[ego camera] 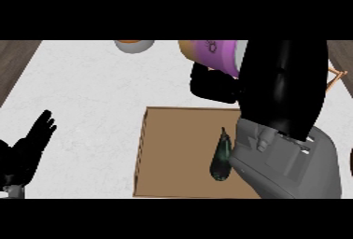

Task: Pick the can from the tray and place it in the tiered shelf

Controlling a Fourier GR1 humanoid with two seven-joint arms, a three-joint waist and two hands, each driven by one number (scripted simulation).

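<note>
The right hand [219, 84] is black and shiny, and its fingers are curled round one round purple can [219, 52] with a gold-coloured end. The can lies tilted on its side, up in the air above the far edge of the flat brown wooden tray [172, 154]. It is not touching the tray. A big grey forearm with blocky parts reaches from the lower right across the tray to this hand.

The tray is a flat square with a low rim. On it lies one long, dark eggplant [221, 156] with a smooth skin and a thin stem pointing away from the robot. It rests just beside the grey forearm.

The counter [89, 93] is white with faint grey marks, like stone. At its far edge sits one small round bowl [134, 45], pale outside and orange inside, only partly in view. At the right edge a few thin light-brown wooden bars [335, 78] show; only a small bit can be seen.

The left hand [31, 140] is black too. It rests at the lower left with its fingers straight and holding nothing.
</note>
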